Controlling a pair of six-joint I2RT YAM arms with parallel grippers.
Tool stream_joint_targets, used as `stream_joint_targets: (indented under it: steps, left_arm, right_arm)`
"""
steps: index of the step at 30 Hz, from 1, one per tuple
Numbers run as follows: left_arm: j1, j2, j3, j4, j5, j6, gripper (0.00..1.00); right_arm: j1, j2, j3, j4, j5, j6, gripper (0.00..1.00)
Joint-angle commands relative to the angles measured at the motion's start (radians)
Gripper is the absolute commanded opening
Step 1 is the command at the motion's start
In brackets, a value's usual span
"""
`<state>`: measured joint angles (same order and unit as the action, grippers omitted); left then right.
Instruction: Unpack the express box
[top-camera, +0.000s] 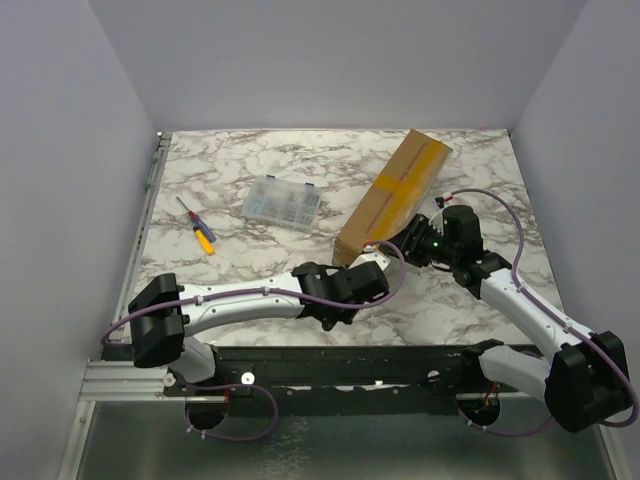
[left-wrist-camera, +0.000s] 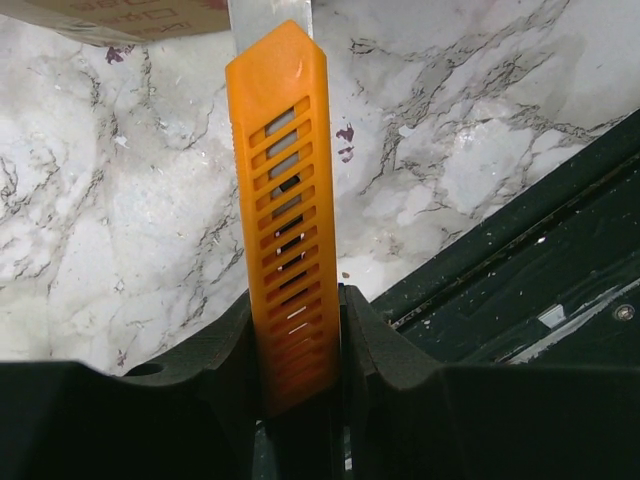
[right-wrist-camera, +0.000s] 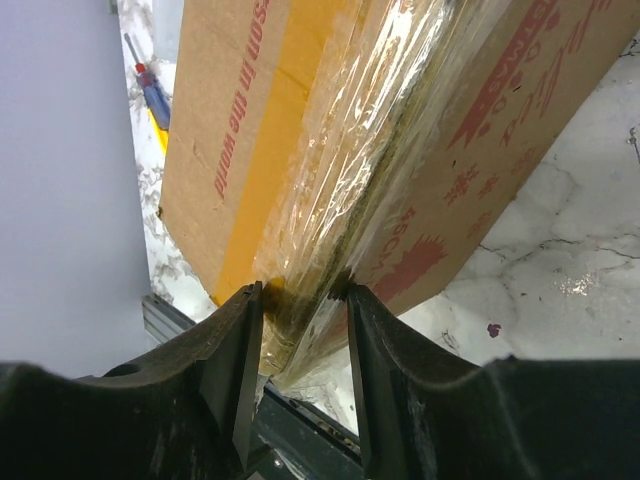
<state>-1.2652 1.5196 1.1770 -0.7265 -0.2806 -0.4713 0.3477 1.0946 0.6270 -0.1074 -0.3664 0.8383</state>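
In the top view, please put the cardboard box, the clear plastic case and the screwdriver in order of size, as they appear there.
1. express box, clearly the largest.
2. clear plastic case.
3. screwdriver, thin, the smallest.
All three lie on the same table, so nearness does not distort the order.

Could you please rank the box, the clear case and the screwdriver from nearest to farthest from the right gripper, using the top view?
1. The box, at the right gripper itself.
2. The clear case, mid-table, to the left.
3. The screwdriver, far left.
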Motion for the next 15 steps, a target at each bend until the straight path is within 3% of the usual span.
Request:
stream_joint_targets:
  steps: [1,10,15]
  left_arm:
    - [-0.053,0.005,0.059,0.082,0.079,0.100,0.00]
    - [-0.072,-0.049,0.028,0.083,0.073,0.121,0.00]
    - [-0.053,-0.113,0.009,0.046,0.012,0.094,0.00]
  right_arm:
    - [0.030,-0.003,-0.016,0.006,-0.009,0.034,0.43]
    - [0.029,0.002,0.004,0.005,0.012,0.051,0.43]
    - [0.025,-0.011,0.097,-0.161,0.150,-0.062,0.49]
